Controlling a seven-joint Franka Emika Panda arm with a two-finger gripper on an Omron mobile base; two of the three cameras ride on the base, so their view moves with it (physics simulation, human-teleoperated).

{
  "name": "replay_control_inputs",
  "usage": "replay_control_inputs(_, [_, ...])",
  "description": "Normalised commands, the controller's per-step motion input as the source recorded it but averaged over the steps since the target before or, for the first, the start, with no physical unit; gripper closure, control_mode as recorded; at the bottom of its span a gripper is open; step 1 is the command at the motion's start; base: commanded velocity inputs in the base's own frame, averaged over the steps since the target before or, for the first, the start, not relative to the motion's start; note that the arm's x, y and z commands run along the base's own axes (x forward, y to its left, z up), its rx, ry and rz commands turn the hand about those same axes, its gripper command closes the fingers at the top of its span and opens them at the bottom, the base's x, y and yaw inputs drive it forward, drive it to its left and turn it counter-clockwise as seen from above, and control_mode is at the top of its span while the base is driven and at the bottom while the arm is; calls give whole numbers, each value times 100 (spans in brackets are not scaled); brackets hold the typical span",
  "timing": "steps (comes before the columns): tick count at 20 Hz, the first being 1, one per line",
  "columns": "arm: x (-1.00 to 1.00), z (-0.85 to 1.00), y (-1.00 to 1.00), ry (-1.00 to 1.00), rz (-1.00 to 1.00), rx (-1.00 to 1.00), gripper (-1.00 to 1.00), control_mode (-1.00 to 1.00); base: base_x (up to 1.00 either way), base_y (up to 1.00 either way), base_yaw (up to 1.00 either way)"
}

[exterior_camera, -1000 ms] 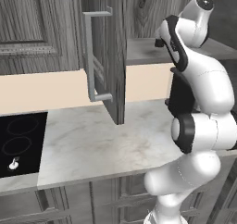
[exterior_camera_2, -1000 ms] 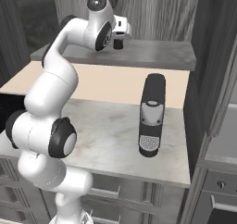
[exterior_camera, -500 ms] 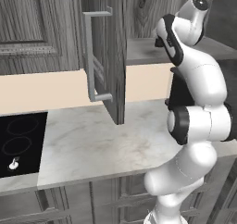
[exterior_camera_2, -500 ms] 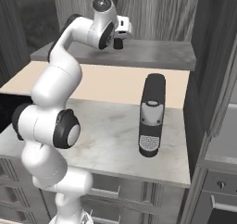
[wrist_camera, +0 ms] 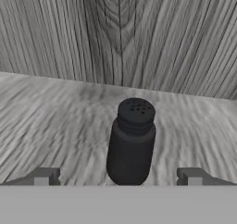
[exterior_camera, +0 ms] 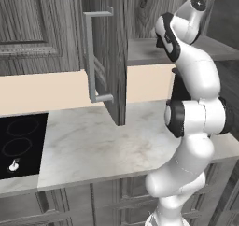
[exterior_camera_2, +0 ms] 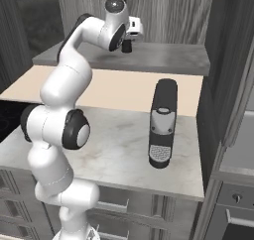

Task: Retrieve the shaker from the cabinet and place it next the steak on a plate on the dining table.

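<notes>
The small black shaker (wrist_camera: 131, 142) stands upright on the grey wood-grain shelf (wrist_camera: 55, 121) of the open cabinet (exterior_camera: 109, 57). Its perforated cap faces the hand camera. My gripper (wrist_camera: 118, 177) is open, with one fingertip (wrist_camera: 44, 177) left of the shaker and the other to its right, both apart from it. From the right base view the shaker (exterior_camera_2: 127, 46) sits just below my hand (exterior_camera_2: 133, 30), at the shelf's middle. The steak, the plate and the dining table are out of view.
The cabinet door, with its pale bar handle (exterior_camera: 92, 57), swings out over the white marble counter (exterior_camera: 93, 145), left of my arm. A black hob (exterior_camera: 18, 141) lies at the counter's left end. A tall dark appliance (exterior_camera_2: 162, 122) stands on the counter, right of my arm.
My hand has pushed a little deeper into the cabinet toward the shaker, and the arm's upper links have shifted with it. The shaker has stayed in place.
</notes>
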Motion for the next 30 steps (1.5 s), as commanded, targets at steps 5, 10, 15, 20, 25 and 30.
replay_control_inputs(5, [24,-3,-1,0,3,0,-100,-100,0,0,0])
replay_control_inputs(10, [20,-4,-6,0,4,0,-100,-100,0,0,0])
replay_control_inputs(15, [20,-6,-6,0,5,0,-100,-100,0,0,0])
replay_control_inputs(20, [21,-8,0,0,5,0,-100,-100,0,0,0])
replay_control_inputs(25, [19,-12,0,-1,4,0,-100,-100,0,0,0])
replay_control_inputs(30, [7,-1,0,-1,0,0,100,-100,0,0,0])
